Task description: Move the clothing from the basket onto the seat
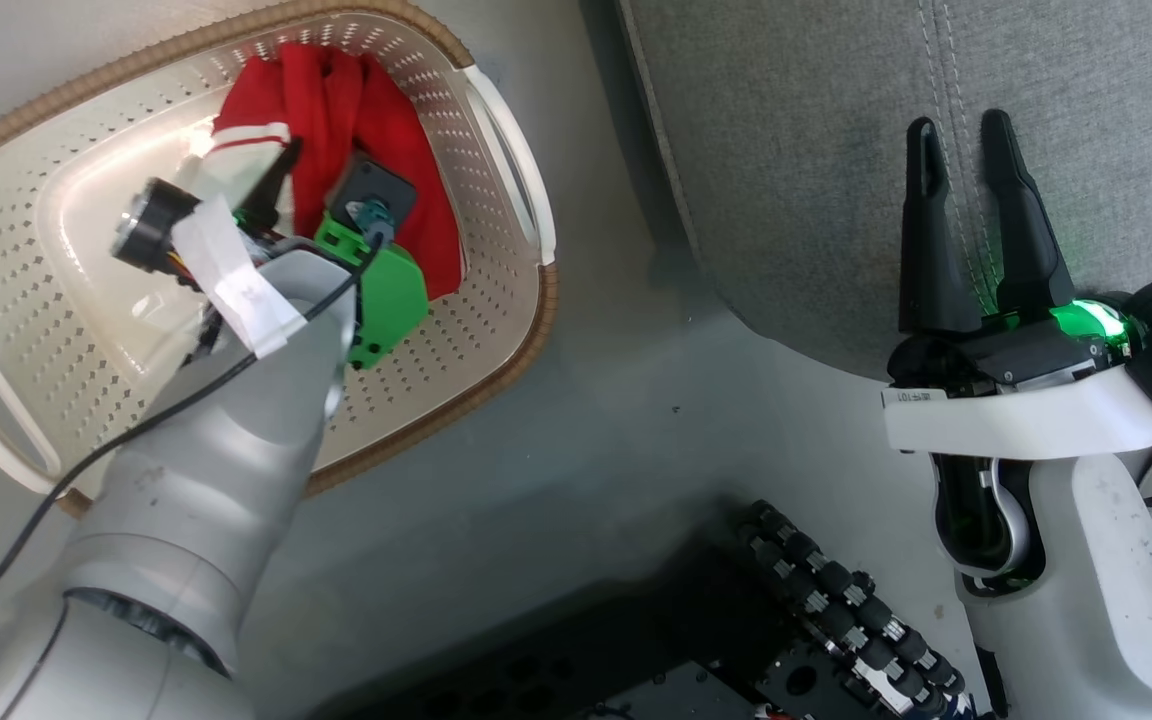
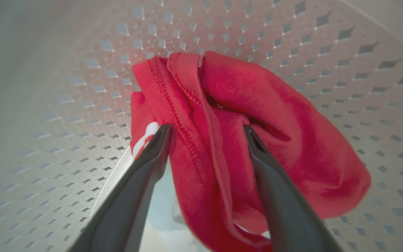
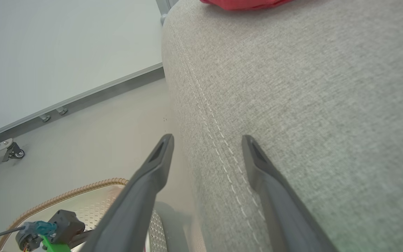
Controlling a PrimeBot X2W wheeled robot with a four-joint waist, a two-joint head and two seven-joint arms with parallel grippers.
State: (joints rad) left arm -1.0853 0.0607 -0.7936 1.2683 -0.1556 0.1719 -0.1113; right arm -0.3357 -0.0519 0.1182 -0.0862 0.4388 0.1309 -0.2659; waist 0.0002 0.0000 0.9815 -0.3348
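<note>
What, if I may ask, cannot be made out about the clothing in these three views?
- Head view: the left wrist hides part of the red garment in the basket.
- Left wrist view: whether the left fingers touch it; blur.
- Right wrist view: red cloth on the seat, cut off by the top edge.

The cream perforated plastic basket [image 1: 481, 330] looks smooth and faintly glossy, its brown rim [image 1: 548, 300] ribbed like wicker. The crumpled red garment [image 2: 275, 115] is soft, matt knit cloth with overlocked seams. The large grey seat cushion [image 3: 310, 105] is coarse, matt woven fabric with pale stitching.
</note>
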